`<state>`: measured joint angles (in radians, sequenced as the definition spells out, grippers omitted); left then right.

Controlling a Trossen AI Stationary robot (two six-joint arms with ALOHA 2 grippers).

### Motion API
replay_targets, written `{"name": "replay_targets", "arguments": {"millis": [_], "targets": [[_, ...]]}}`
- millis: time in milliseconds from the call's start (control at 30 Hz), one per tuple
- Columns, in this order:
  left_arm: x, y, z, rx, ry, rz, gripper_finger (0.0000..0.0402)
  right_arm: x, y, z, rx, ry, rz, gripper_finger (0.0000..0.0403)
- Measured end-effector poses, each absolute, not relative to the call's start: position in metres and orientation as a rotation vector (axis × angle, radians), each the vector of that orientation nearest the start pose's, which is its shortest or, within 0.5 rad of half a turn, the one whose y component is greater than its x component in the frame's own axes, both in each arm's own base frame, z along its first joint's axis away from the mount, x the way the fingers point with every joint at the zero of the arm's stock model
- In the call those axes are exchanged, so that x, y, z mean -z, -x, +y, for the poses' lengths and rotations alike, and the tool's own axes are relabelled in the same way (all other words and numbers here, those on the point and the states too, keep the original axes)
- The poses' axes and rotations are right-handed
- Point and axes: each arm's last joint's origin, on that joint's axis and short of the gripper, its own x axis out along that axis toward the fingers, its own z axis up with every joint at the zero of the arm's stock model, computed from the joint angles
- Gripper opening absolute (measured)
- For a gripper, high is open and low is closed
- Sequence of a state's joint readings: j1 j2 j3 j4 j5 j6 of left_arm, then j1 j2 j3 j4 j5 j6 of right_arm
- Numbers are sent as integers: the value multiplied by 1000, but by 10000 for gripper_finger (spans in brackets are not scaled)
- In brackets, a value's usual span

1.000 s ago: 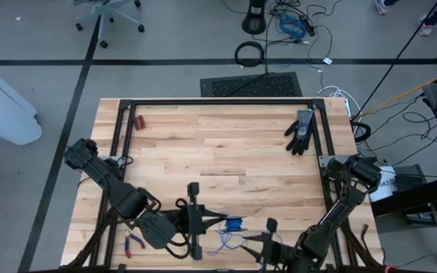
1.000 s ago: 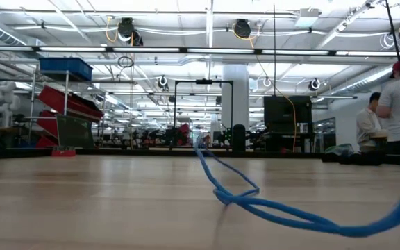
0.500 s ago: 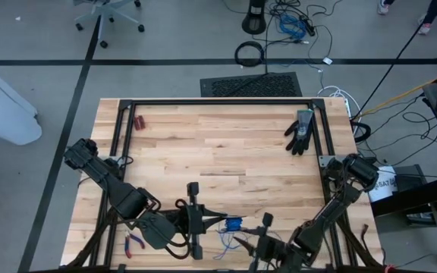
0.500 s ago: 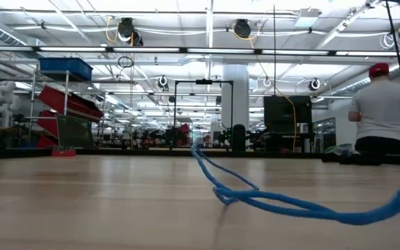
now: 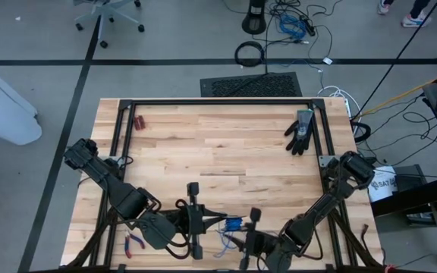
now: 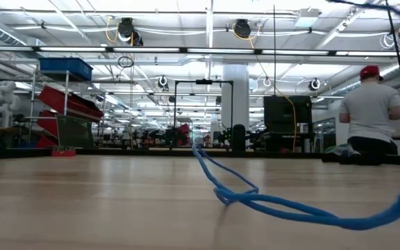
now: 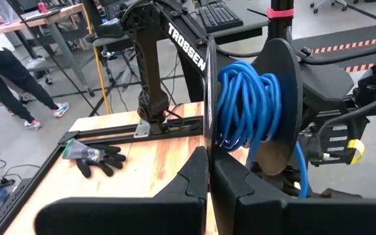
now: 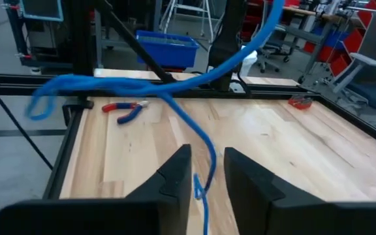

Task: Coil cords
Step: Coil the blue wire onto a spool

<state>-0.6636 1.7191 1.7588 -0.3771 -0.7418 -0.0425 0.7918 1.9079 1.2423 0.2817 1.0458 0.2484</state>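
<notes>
On my left, the left gripper (image 5: 217, 222) is clenched high above the table, its dark fingers (image 7: 201, 179) pressed together on a black spool wound with glossy blue cord (image 7: 250, 104). Just right of it, loose loops of the cords (image 5: 230, 236) trail over pale wood grain to the right gripper (image 5: 243, 244). Its fingers (image 8: 175, 173) stand slightly apart, the strand between them; whether it grips, I cannot tell. It has slid leftward since a second ago.

Left fingers (image 7: 207, 176) together, right fingers (image 8: 175, 176) apart
</notes>
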Motion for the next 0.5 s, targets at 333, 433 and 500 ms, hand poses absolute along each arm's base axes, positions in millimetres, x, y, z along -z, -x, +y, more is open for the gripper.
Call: {"name": "replay_targets", "arguments": {"millis": [333,433,500], "targets": [[-403,-314,-222,-117,-193,264,6,-215,-296,288,250,32,211,5],[-406,-312,-227,-113,-184,238,6,-209,-286,293,266,3,235,2],[-408,-309,-232,-97,-196,222,6,-204,-277,295,285,-13,257,2]]}}
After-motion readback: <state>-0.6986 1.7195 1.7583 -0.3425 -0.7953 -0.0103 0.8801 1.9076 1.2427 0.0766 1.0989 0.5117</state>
